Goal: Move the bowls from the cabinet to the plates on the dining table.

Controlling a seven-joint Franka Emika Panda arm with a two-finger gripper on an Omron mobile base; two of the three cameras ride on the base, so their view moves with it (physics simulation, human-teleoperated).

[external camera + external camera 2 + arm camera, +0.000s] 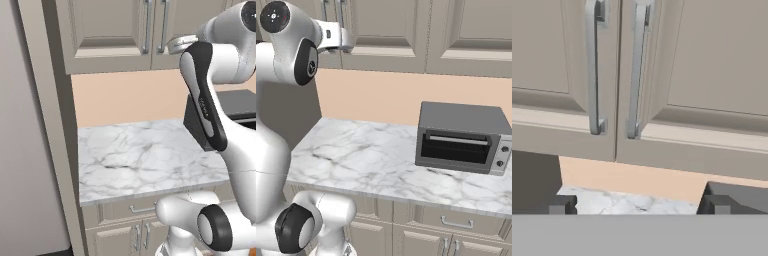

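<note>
The pincer (pixel 637 205) is spread to its full width and holds nothing; its two dark fingertips (pixel 562 205) stand well apart at the bottom of the hand view, with bare space between them. It is raised to the level of the lower edge of the cabinet (pixel 702 75) and faces the doors squarely.

Directly ahead of the pincer and slightly above its centre line are two bar handles: the left handle (pixel 592 70) and the right handle (pixel 637 70). They flank the seam where the two doors meet. Each handle has its long axis vertical, so it runs across the line joining the fingertips. The right handle lies nearest the midline of the pincer; the left handle is just beside it, across the seam.

Both doors are closed. The bowls are presumably behind them and cannot be seen, so their position inside cannot be stated.

Below the pincer lies the marble surface (pixel 145 155), with a toaster oven (pixel 461 137) standing on it, off to the right.

Judgement: the step in hand is opening the cabinet. The move requires a short advance forward and upward until one vertical handle sits between the fingertips.
</note>
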